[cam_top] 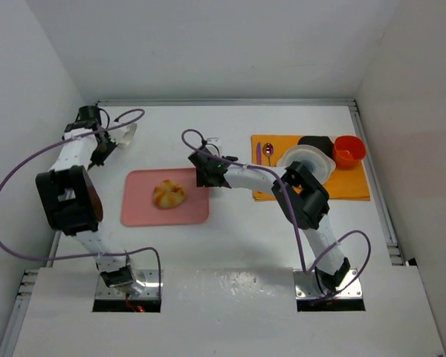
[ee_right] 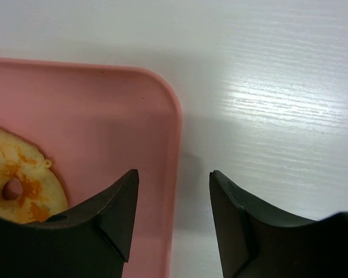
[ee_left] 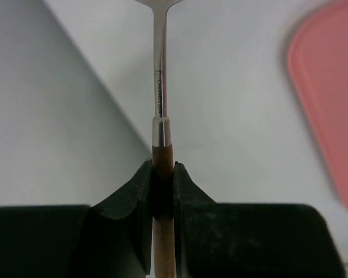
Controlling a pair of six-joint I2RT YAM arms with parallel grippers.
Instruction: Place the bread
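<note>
The bread (cam_top: 169,194), a round golden-brown bun with pale patches, lies on a pink tray (cam_top: 145,212) on the left half of the table. In the right wrist view the bread (ee_right: 17,188) shows at the left edge. My right gripper (cam_top: 208,175) hangs over the tray's right edge (ee_right: 171,133), just right of the bread. That gripper (ee_right: 174,185) is open with nothing between its fingers. At the far left, my left gripper (cam_top: 104,145) is shut on a utensil (ee_left: 158,87) with a brown handle and a metal neck. The left gripper (ee_left: 162,164) holds it by the handle.
An orange mat (cam_top: 357,186) at the right carries a purple spoon (cam_top: 268,152), a white plate (cam_top: 306,158), a black object (cam_top: 316,143) and an orange-red cup (cam_top: 348,151). White walls close in the table on three sides. The pink tray's corner (ee_left: 330,116) shows in the left wrist view.
</note>
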